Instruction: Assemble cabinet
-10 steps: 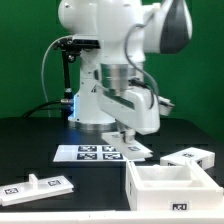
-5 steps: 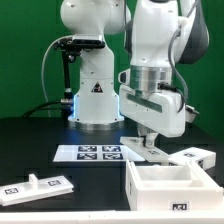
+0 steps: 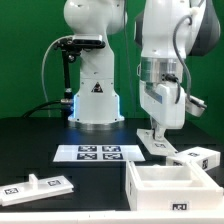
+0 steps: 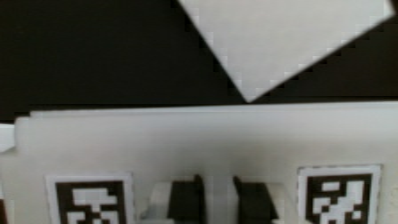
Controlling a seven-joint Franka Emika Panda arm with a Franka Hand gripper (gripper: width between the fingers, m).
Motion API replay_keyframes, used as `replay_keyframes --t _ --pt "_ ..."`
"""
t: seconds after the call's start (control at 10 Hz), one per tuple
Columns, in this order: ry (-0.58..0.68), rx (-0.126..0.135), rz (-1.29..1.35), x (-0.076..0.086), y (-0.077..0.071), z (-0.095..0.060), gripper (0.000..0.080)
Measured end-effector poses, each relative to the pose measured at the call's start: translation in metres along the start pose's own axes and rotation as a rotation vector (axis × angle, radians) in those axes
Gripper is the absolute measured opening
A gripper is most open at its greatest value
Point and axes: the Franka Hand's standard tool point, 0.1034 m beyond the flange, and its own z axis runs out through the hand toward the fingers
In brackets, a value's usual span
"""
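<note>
Your exterior camera sits low, near the height of the black table [image 3: 28,150], and faces the big white robot arm [image 3: 165,60] from mid distance. Your wrist camera looks very closely onto a flat white tagged panel [image 4: 196,140]. Both views share that table.

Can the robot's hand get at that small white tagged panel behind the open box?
Probably yes: the hand hangs low close to the small panel, nothing tall stands between them, and the open box body sits nearer the camera.
</note>
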Motion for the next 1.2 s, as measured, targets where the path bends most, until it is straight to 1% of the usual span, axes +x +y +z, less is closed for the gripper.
replay_keyframes --t 0.3,0.4,0.5,0.6,0.7,1.0,1.2 --pt "0.006 -0.006 -0.007 0.001 0.002 0.003 0.0065" --pt "0.0 -0.017 0.011 -0.001 0.0 0.002 0.0065" --pt "-0.018 -0.039 0.061 -0.005 -0.014 -0.006 0.0065" --pt "-0.012 0.005 0.106 -0.009 -0.035 -0.013 0.0065" --pt "-0.012 0.008 0.104 -0.009 -0.037 -0.013 0.0065" --pt "-0.006 0.005 0.091 -0.007 -0.037 -0.01 0.0065" --pt "0.013 0.007 0.081 -0.002 -0.045 -0.005 0.0065"
